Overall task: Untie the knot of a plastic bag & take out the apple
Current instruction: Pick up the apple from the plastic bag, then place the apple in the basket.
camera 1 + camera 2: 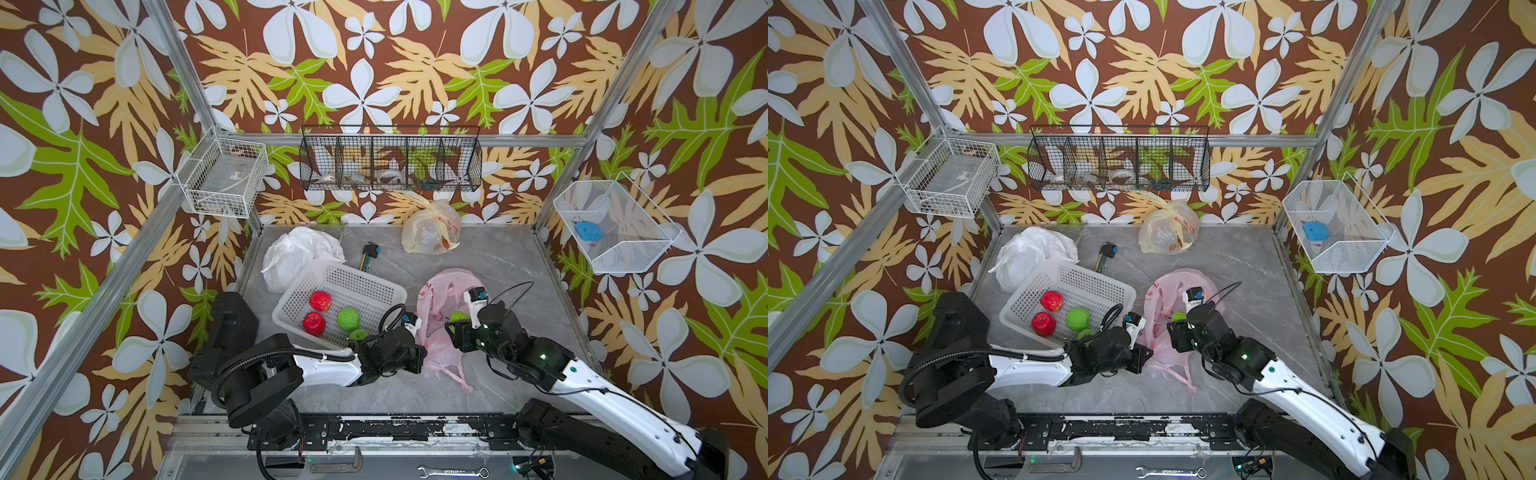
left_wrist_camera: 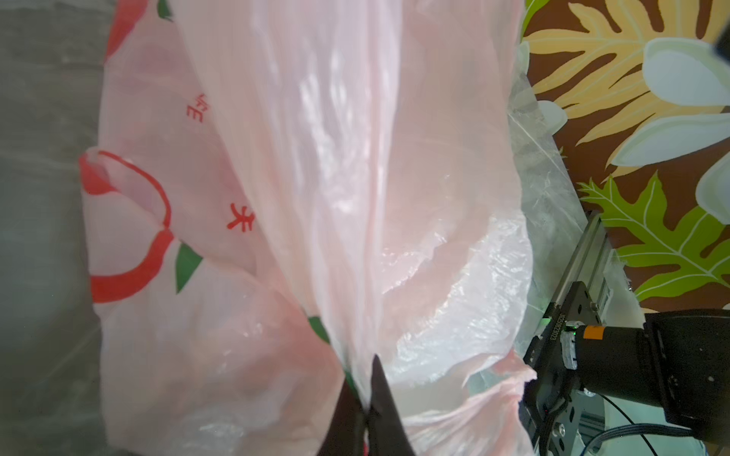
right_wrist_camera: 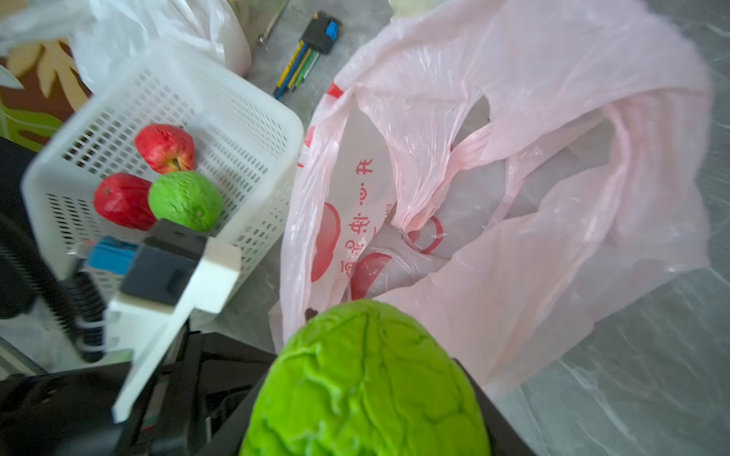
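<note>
On the grey table (image 1: 498,266), a green apple (image 3: 367,387) is held at the mouth of the pink bag (image 1: 446,282).

Beside the white basket (image 1: 365,277), where other apples (image 1: 320,301) are kept, the bag's film is pinched tight by the left gripper (image 2: 365,402); the fruit is clasped by the right gripper (image 1: 456,323). If loose film is snagged, the apple could be knocked free.

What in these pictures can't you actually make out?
- Yellow bag, both top views: cloudy film hides its contents.
- White bag, both top views: opaque film hides its contents.
- Black wire rack, top views: items inside too small.
- Green fruit at white basket's near edge, top views: left arm covers part.
</note>
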Controlling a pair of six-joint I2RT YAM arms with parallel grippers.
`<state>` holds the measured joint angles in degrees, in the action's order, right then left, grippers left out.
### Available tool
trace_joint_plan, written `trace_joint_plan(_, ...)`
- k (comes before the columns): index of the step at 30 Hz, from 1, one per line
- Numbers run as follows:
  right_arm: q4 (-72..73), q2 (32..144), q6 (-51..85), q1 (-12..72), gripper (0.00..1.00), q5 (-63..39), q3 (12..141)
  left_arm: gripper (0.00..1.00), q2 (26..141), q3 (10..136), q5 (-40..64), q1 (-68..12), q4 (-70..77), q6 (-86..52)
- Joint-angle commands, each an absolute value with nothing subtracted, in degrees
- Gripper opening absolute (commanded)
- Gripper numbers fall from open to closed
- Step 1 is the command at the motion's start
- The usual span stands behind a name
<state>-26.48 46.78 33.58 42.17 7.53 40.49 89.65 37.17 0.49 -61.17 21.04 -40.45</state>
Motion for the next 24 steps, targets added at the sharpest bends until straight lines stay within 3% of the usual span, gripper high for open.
trace_joint_plan(1,-28.6,43.8,35.8,42.2,0.55,12.6,42.4,0.0,89.4,36.2,1.3,-61.1,25.0,-39.9)
trace_joint_plan(4,-25.8,47.8,34.3,42.2,0.55,12.0,46.4,0.0,87.5,33.0,1.4,-61.1,27.6,-40.9)
trace_joint_plan(11,-18.8,70.9,28.1,45.4,0.57,5.5,63.6,0.0,83.6,27.6,0.9,-63.2,30.5,-43.4)
trace_joint_plan(17,-19.0,91.2,24.2,47.9,0.59,-2.5,81.1,0.0,82.2,25.3,-2.5,-66.9,32.2,-46.5)
trace_joint_plan(24,-25.4,107.7,22.0,49.6,0.63,-9.3,95.8,0.0,82.1,25.0,-4.7,-69.9,32.1,-48.2)
